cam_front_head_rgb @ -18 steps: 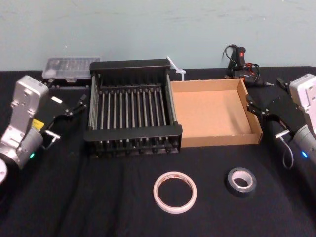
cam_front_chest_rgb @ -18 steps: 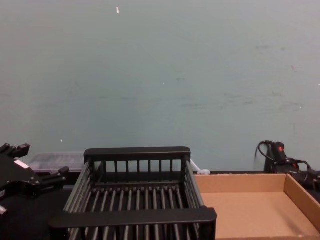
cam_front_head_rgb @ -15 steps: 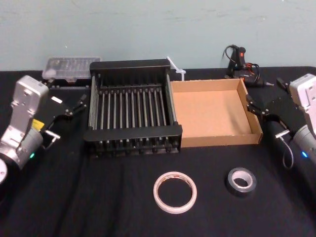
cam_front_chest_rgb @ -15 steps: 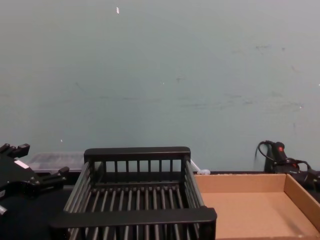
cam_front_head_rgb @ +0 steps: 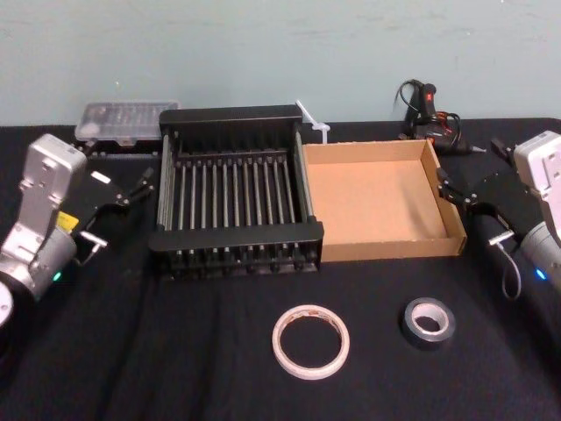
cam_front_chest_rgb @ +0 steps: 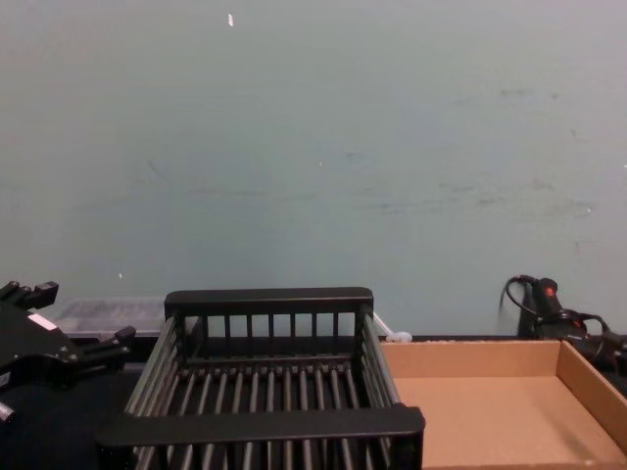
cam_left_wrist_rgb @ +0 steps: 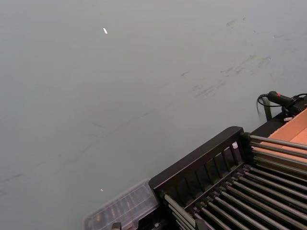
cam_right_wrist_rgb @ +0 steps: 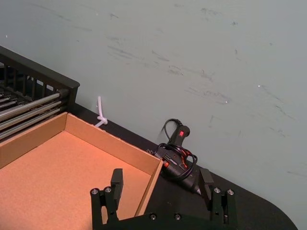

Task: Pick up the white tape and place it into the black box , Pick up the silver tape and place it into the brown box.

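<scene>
White tape (cam_front_head_rgb: 310, 341), silver tape (cam_front_head_rgb: 429, 322) unmoved; left gripper (cam_front_head_rgb: 119, 210), right gripper (cam_right_wrist_rgb: 161, 183) parked.

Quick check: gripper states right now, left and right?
Left gripper: open, holding nothing, beside the black slatted basket.
Right gripper: open, holding nothing, by the tan cardboard tray.

- L gripper (cam_front_head_rgb: 118, 210): black body, small white label (cam_front_head_rgb: 101, 178) on top, silver pin (cam_front_head_rgb: 95, 241) by one finger.
- L wrist (cam_front_head_rgb: 44, 180): silver-grey boxy housing, yellow sticker (cam_front_head_rgb: 66, 219), round grey joint w/ green LED (cam_front_head_rgb: 55, 277).
- R gripper (cam_front_head_rgb: 469, 209): black, two short blocky fingers (cam_right_wrist_rgb: 116, 178), round screws (cam_right_wrist_rgb: 94, 191) at finger bases.
- R wrist (cam_front_head_rgb: 543, 171): pale grey housing, thin grey cable (cam_front_head_rgb: 507, 274) loop, blue LED (cam_front_head_rgb: 539, 274) on joint.
</scene>
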### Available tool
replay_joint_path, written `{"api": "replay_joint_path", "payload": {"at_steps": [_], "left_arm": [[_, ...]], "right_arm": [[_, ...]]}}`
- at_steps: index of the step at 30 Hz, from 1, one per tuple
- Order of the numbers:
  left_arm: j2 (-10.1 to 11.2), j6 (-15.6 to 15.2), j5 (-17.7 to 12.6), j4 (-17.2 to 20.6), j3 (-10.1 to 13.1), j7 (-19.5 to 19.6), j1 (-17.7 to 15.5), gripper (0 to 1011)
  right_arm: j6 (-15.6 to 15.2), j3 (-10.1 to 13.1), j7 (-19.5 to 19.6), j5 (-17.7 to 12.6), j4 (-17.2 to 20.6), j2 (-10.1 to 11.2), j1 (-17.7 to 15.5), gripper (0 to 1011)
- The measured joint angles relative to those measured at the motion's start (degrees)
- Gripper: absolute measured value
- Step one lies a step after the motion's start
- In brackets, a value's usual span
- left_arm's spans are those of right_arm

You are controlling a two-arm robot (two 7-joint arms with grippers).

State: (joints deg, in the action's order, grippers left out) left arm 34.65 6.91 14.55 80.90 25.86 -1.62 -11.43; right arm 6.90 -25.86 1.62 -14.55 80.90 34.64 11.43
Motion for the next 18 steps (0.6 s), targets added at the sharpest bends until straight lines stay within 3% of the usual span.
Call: {"api": "replay_joint_path", "payload": {"at_steps": [18], "left_arm": [[0.00, 0.00, 0.00, 0.00, 0.00, 0.00, 0.00, 1001]], "right_arm": [[0.00, 0.00, 0.00, 0.00, 0.00, 0.00, 0.00, 1002]]}}
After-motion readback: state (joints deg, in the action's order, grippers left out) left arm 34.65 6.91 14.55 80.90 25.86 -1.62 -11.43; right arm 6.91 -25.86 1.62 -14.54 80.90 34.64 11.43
